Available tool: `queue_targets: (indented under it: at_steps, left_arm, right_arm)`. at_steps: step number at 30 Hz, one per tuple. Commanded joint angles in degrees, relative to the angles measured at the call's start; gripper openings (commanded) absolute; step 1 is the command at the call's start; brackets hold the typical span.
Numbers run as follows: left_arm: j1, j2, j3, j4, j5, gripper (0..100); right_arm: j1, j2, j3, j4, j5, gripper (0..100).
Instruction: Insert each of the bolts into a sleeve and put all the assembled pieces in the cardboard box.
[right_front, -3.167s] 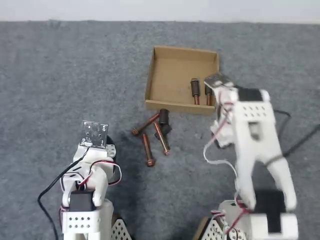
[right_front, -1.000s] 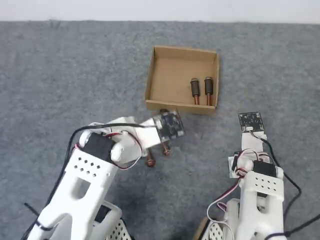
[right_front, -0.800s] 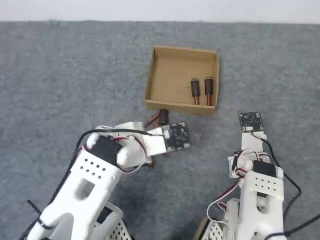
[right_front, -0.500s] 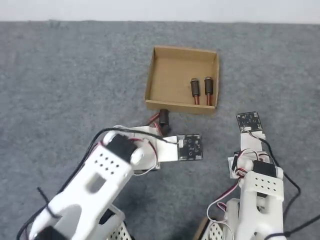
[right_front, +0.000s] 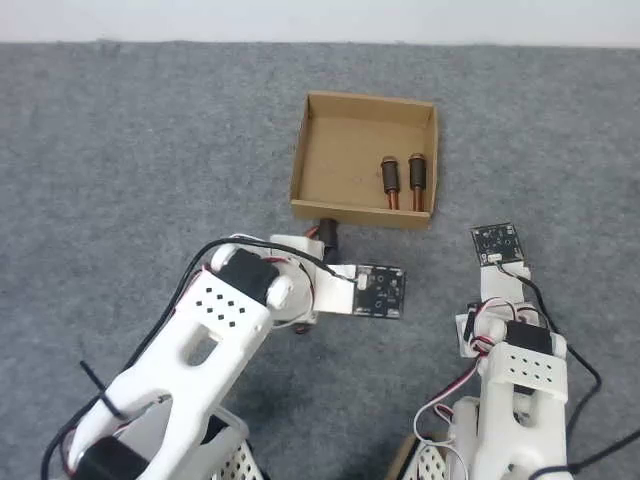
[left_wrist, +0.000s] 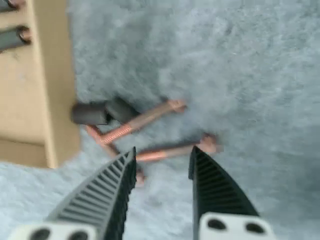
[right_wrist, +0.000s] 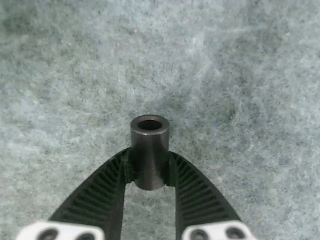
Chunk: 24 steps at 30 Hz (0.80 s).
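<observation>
While left jaws apart over seemingly threaded bolts (left_wrist: 172, 150), right jaws around tubular sleeve (right_wrist: 149, 150).

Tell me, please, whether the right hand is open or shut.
Shut: the right hand clamps the sleeve, touching both its sides.

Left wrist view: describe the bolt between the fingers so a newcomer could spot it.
Find the brown cardboard box; copper-coloured bolts and dark cylindrical sleeves lie on grey carpet beside its wall. The target bolt shows between the left gripper's open fingers, farthest from the box, and unlike its neighbour touches no sleeve.
</observation>
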Motion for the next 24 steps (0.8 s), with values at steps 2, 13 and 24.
queue_targets:
  at_steps: [2,13,24]
  left_arm:
    - [-1.05,1.23,0.75,-6.86,-3.43,17]
    - [-3.52,20.31,-10.51,-6.77,-5.45,16]
    - [-0.18,25.05,-10.15,-12.31,-5.27,16]
  right_arm:
    - [0.4,-2.24,-0.44,-0.04,1.23,0.7]
    - [0.4,-2.24,-0.53,-0.04,3.08,0.7]
    - [0.4,-2.24,-0.62,-0.13,3.16,0.7]
